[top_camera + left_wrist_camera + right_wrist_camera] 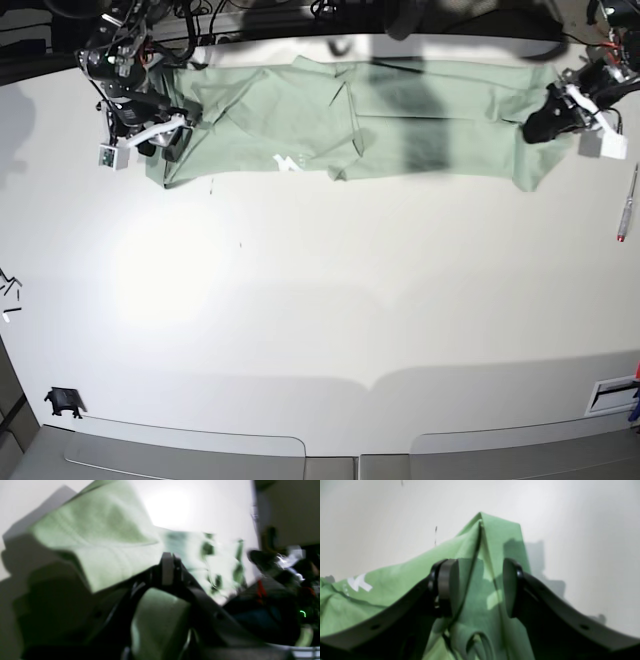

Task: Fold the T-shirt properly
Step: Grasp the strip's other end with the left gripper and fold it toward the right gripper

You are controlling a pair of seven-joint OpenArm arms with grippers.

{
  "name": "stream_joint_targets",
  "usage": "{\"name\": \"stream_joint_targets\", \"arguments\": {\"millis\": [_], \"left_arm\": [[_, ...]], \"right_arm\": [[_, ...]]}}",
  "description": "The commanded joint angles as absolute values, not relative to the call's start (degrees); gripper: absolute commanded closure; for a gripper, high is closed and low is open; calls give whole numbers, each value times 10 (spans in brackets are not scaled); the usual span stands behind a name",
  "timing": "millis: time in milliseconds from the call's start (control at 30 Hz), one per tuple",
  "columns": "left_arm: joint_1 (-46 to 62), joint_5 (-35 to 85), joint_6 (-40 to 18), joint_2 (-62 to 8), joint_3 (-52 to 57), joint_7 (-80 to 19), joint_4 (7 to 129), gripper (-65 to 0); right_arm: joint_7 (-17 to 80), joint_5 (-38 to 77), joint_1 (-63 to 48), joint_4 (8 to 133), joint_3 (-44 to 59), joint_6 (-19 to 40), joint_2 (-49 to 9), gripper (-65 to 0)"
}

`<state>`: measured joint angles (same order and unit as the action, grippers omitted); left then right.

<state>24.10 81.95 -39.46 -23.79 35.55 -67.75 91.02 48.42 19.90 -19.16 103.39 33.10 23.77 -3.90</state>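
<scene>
1. Your T-shirt (350, 115) lies stretched in a long band across the far part of the white bench (330, 300), running nearly from one arm to the other, with darker shadow patches over its middle.
2. Your right claw (480, 587) stands with its two jaws apart, and green cloth runs up between them. In the right wrist view a raised fold of the shirt (492, 545) peaks just beyond the pads (448, 587); neither pad visibly presses the fabric, so read this claw as parted around the cloth.
3. In the base view that right claw (165, 140) sits at the shirt's end on the picture's left, over the corner nearest you.
4. Your left claw (170, 567) has its tips drawn together, and pale green cloth (100, 542) bunches at and behind them, so it is pinching the shirt. The left wrist view is heavily blurred.
5. From the base view the left claw (550, 115) holds the shirt's other end.
6. A white mark (284, 162) shows on the shirt's near edge.
7. A red-tipped pen (627, 205) lies on the bench, well apart from the shirt.
</scene>
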Motion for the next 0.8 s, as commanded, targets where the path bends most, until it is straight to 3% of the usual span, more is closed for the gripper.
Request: {"name": "stream_joint_targets", "arguments": {"millis": [0,300,533,767], "left_arm": [[242,845,-400,-243,355,-672,928,0],[235,833,-400,-211,212,-649,943,0],[201,734,-400,-163,120,-606,943,0],[170,658,-400,-159,50,-566,943,0]], "right_arm": [[470,206,-184,1041,333,239,-44,-267],[479,231,-168,1041,333,240,-46,-267],[480,231,-168,1041,333,240,-46,-267],[480,231,-168,1041,333,240,-46,-267]]}}
